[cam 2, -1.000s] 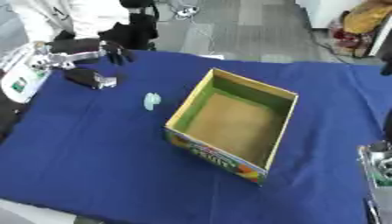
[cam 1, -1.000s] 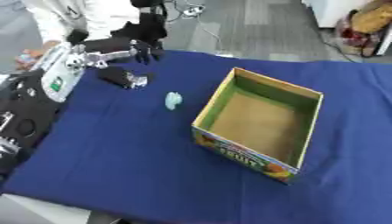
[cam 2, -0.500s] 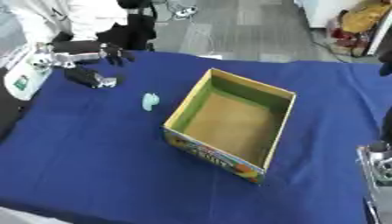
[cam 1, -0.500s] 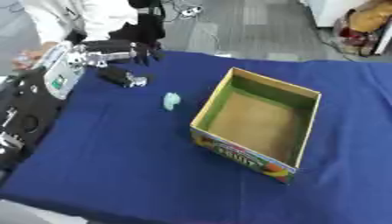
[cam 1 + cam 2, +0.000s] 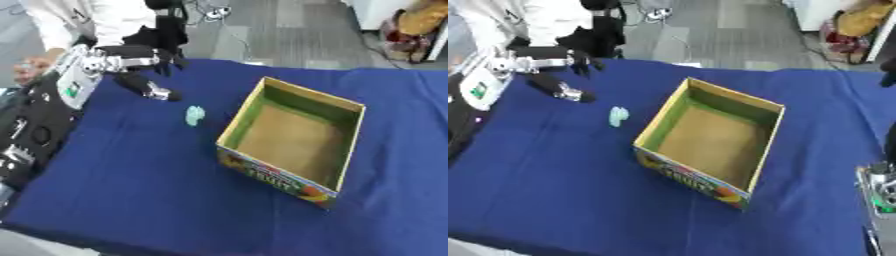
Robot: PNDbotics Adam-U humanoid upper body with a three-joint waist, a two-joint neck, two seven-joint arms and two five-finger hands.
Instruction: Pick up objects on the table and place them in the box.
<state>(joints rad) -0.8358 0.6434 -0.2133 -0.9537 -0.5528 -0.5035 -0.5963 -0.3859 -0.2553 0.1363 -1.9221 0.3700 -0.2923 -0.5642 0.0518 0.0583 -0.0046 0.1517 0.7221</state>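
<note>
An open cardboard box with a green inner rim sits on a blue tablecloth, nearest the viewer and well to the right of the fingers. A small pale green object lies below the fingers, between them and the box. The left hand has its dark, silver-jointed thumb just beneath the fingers. Its dark fingers hang downward, slightly spread, holding nothing.

Matt blue cloth; printed cardboard box.
</note>
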